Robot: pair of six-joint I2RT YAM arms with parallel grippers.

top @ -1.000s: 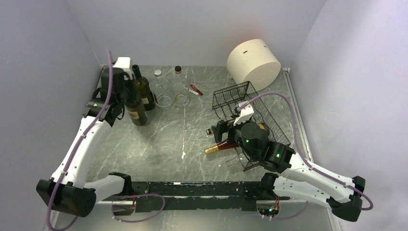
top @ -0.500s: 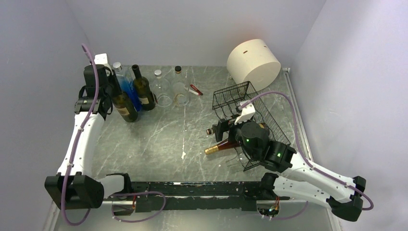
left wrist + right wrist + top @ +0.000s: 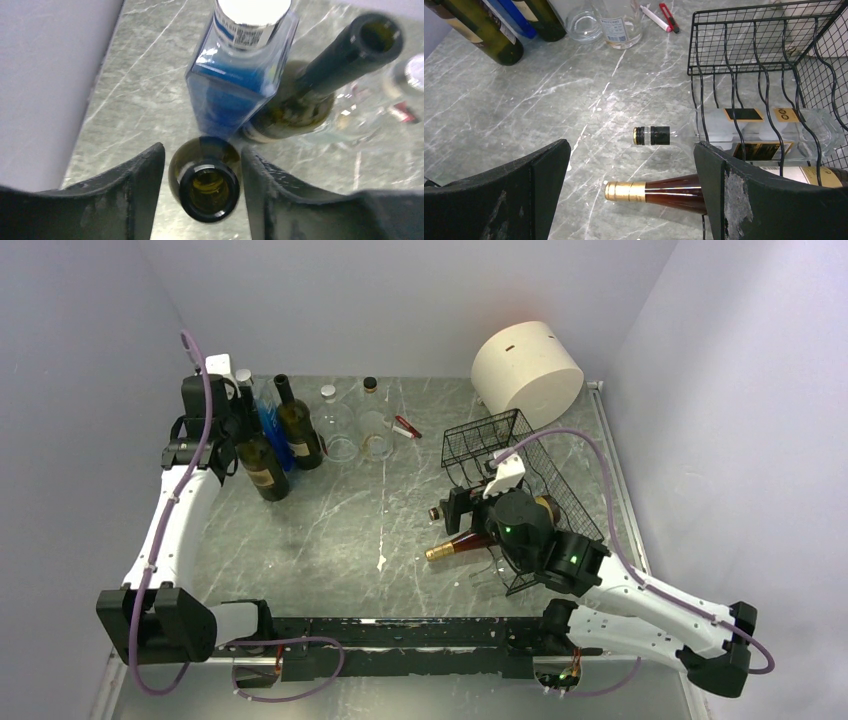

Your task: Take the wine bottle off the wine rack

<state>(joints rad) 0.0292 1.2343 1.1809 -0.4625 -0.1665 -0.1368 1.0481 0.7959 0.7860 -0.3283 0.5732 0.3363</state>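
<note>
The brown glass, gold-capped wine bottle (image 3: 659,192) lies in the black wire-mesh wine rack (image 3: 744,55), its neck jutting between the wide-spread right fingers (image 3: 524,195). The left fingers (image 3: 135,190), slightly parted, flank a green glass bottle (image 3: 209,192).

Left arm (image 3: 168,530) and right arm (image 3: 640,592): white link shells, black joint housings, looping purple cables (image 3: 565,433). Green indicator lights (image 3: 508,532) on right arm. Right hand (image 3: 630,145): scuffed black fingers (image 3: 749,200).

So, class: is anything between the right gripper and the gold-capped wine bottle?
Nothing visible: the neck of the wine bottle sticks out of the wine rack below the right gripper. A clear bottle lies alongside.
</note>
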